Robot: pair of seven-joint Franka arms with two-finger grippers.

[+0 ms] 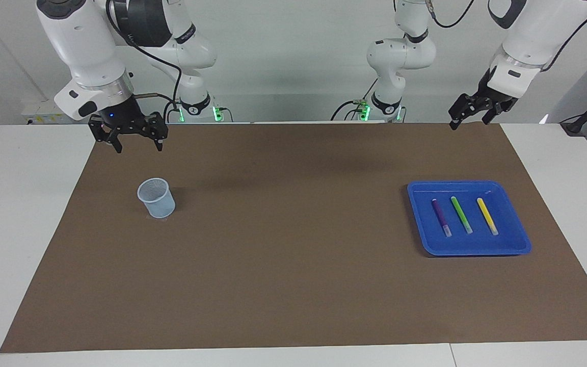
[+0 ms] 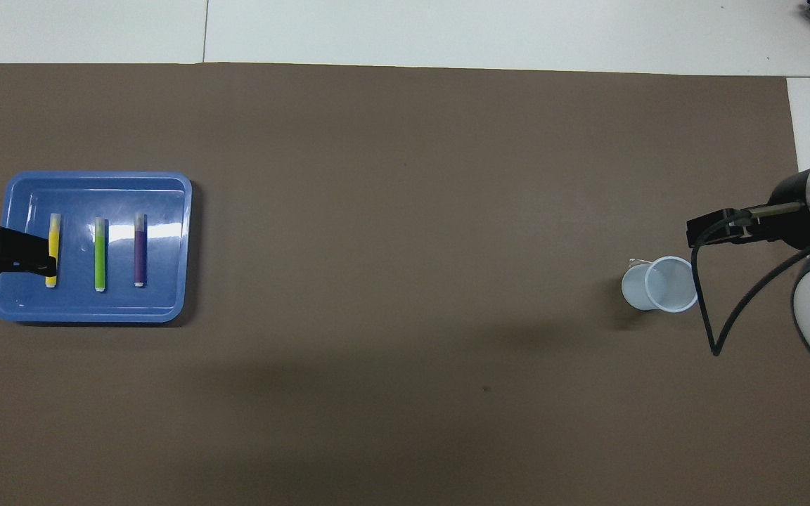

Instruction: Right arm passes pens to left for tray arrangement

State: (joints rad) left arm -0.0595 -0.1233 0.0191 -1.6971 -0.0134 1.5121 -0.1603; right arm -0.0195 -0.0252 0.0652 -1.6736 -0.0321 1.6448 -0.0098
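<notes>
One camera sits high across the table, facing the robots from some way off; the other hangs above their end, looking steeply down; half a turn apart, both share the brown mat (image 1: 293, 244), tray (image 2: 180, 246) and cup (image 1: 157, 199).

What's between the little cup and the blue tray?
Nothing: only bare brown mat lies between the cup and the tray, plain in both views. The pens lie in the tray.
</notes>
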